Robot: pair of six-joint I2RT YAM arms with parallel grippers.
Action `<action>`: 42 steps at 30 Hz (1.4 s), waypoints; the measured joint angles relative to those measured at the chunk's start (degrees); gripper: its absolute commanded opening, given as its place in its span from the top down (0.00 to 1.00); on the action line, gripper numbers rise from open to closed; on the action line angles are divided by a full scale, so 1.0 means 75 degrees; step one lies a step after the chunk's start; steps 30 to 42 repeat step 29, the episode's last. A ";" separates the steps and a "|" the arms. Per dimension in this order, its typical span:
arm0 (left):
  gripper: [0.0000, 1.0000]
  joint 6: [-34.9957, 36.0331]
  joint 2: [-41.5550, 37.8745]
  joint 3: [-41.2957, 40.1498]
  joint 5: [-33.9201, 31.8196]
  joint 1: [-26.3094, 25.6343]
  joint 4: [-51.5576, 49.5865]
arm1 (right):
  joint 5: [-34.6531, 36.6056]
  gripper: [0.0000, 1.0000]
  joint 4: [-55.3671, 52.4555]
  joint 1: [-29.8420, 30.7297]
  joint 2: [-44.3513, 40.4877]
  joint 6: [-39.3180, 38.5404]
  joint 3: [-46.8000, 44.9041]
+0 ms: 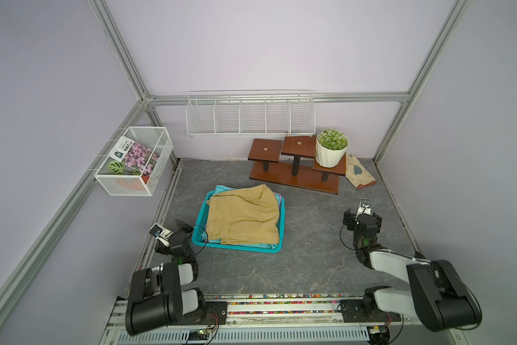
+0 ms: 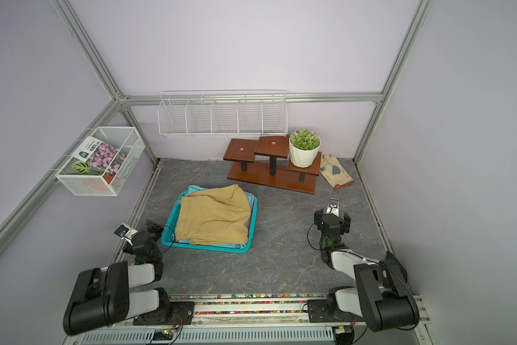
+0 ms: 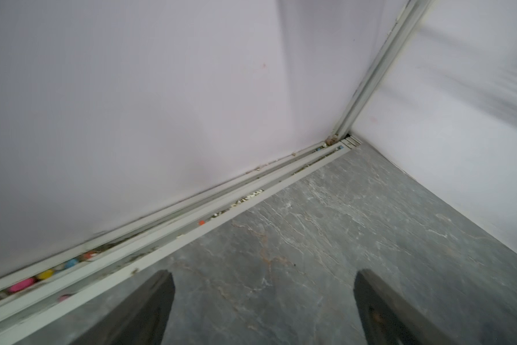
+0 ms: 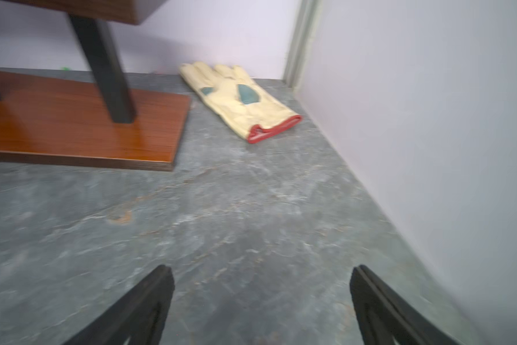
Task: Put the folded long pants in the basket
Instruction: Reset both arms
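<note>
We list the left claw (image 3: 263, 274), at the basket's (image 1: 282, 221) nine o'clock, and the right claw (image 4: 261, 270), at three, both spread wide, empty.

Khaki pants (image 2: 214, 216) lie topmost in the basket (image 2: 209, 247) (teal cloth (image 2: 194, 188) peeking beneath), near left edge of desk (image 2: 281, 263); left gripper (image 2: 155, 226) just beside basket.

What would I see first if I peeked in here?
Probably the folded khaki long pants, lying on top in the rectangular teal plastic basket on the left of the grey floor. Then the green plant in its white pot, on the brown wooden stepped stand at the back.
</note>
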 measured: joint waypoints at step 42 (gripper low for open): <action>0.00 0.2588 0.1096 0.2124 0.3296 -0.0927 -0.0391 | -0.1614 0.01 0.0530 -0.0221 0.1419 -0.0283 0.0807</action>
